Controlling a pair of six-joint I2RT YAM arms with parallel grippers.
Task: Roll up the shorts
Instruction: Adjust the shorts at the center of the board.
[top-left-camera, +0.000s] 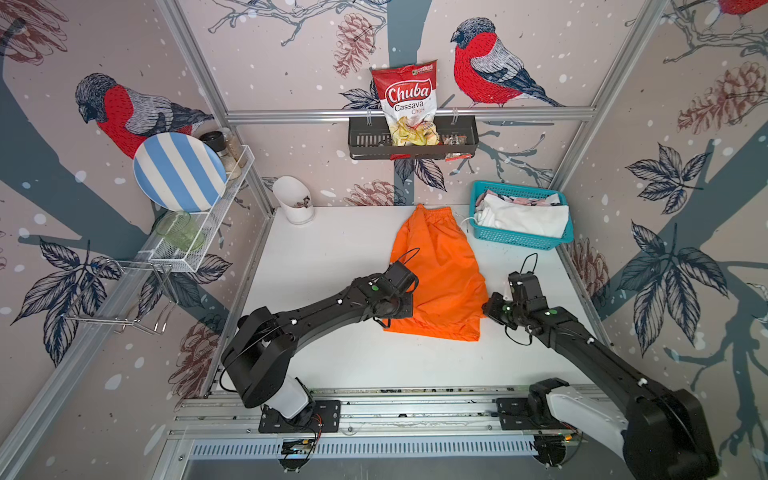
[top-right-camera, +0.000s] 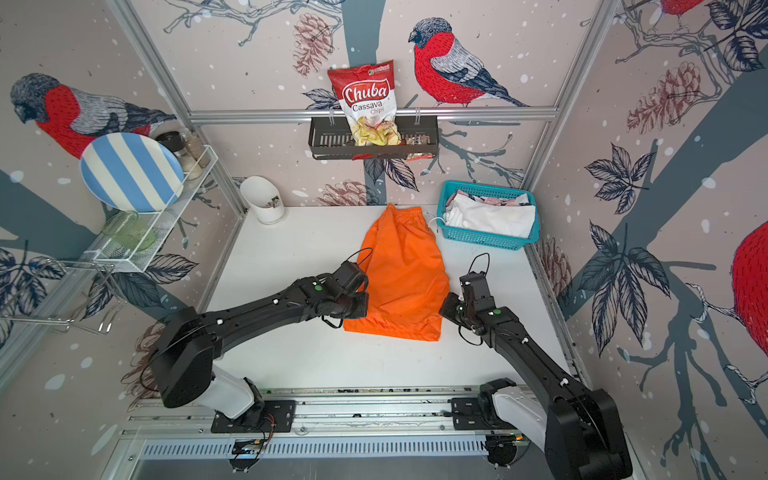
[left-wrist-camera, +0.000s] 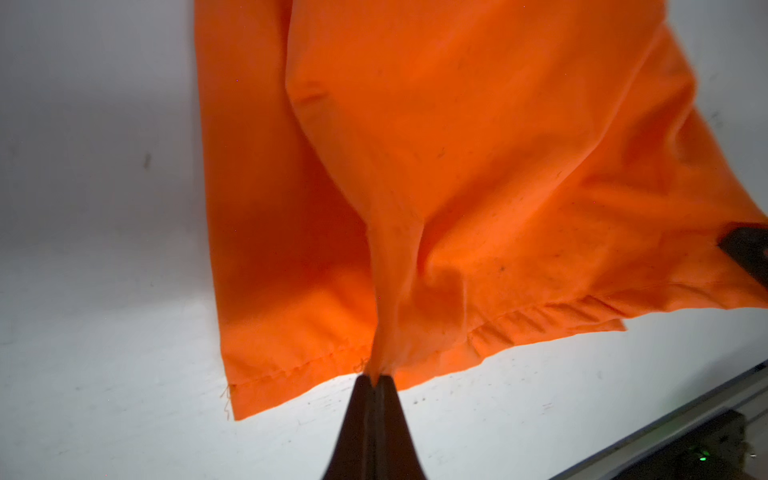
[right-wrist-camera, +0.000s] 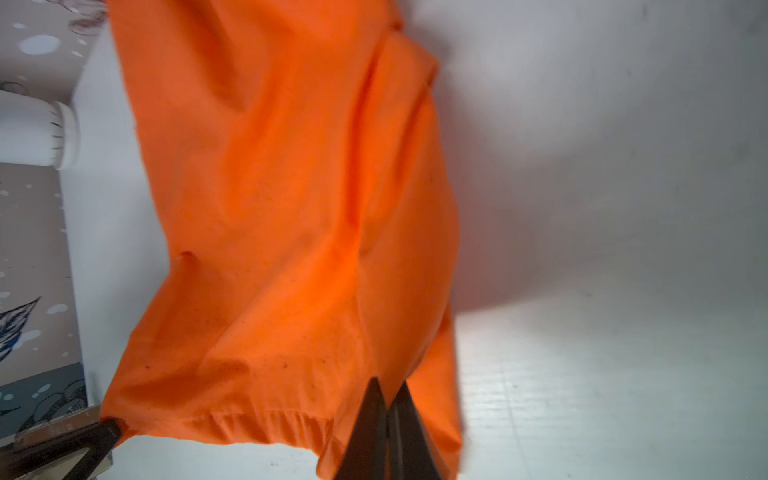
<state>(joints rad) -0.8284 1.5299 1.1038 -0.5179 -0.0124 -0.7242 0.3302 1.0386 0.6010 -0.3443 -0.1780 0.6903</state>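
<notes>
**Left wrist view: left pincer (left-wrist-camera: 376, 380) nipped shut on the orange shorts (left-wrist-camera: 457, 166)**

Those orange shorts lie lengthwise on the white tabletop (top-left-camera: 332, 270), with the gathered waist toward the back wall and the leg hems toward the arms. At the hem a tuck of cloth rises in a ridge out of the left pincer's closed tips. The right pincer (right-wrist-camera: 388, 401) is clamped on the hem's other end in the same way.

Just beside the waist, a white drawstring (top-left-camera: 465, 220) trails toward a teal basket (top-left-camera: 519, 241). The basket holds the white shorts (top-left-camera: 523, 216), with the pink printed shorts (top-left-camera: 536, 200) showing behind them. A white cup (top-left-camera: 293, 199) stands well apart at the back left.

Both arms stretch low from the front rail (top-left-camera: 415, 405). The left arm (top-left-camera: 316, 311) ends at the hem's left corner and the right arm (top-left-camera: 582, 340) at its right corner.
</notes>
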